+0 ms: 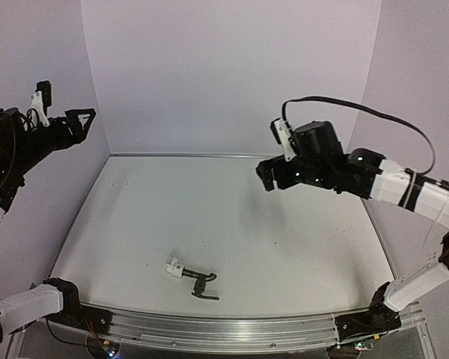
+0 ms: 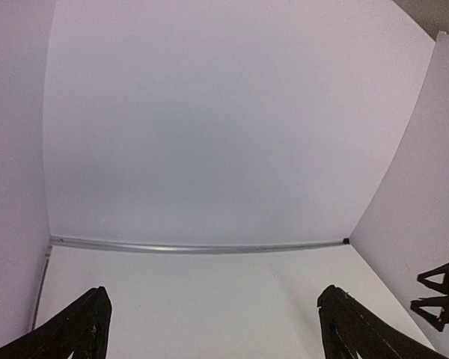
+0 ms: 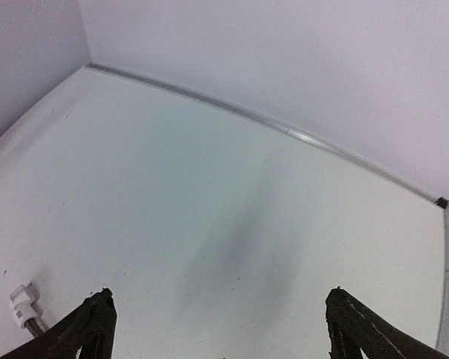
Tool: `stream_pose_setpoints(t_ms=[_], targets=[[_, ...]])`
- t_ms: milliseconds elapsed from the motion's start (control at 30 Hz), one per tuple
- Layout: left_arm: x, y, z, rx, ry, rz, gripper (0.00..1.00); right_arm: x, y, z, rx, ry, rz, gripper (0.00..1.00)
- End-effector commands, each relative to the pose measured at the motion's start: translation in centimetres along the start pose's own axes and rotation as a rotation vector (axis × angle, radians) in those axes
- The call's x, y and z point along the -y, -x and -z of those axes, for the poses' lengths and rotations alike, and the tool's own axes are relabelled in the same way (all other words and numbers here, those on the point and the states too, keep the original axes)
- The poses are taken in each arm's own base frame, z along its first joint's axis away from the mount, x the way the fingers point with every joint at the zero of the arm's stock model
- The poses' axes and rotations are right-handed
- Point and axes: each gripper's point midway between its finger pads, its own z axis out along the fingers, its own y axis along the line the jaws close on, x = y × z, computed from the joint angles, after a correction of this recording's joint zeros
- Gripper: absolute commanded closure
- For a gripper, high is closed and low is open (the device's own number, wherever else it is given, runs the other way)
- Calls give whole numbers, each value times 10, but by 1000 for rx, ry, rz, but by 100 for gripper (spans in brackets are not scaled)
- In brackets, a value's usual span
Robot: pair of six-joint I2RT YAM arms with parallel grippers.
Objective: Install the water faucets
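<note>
Faucet (image 1: 191, 277) lay at six o'clock on the surface (image 1: 299, 247); left claw (image 1: 81, 114) at ten, right claw (image 1: 265, 175) at one, both gaping wide.

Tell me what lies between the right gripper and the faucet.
Nothing but bare table, as the top view shows. The right gripper hangs open over it, and the faucet lies near the front edge. The right wrist view shows the same bare stretch.
</note>
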Motion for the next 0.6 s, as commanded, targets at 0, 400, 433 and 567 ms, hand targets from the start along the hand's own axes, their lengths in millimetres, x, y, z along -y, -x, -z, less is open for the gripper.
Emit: stream_pose_setpoints(t_ms=[0, 400, 433, 567], targets=[[-15, 36, 15, 161, 123, -65, 0, 67, 36, 59, 177, -314, 37, 2], [-10, 64, 34, 239, 145, -88, 0, 137, 70, 193, 452, -487, -98, 2], [-11, 64, 34, 240, 146, -88, 0, 139, 70, 196, 462, -493, -102, 2], [-10, 64, 36, 243, 144, -87, 0, 136, 67, 199, 498, -458, -106, 2]])
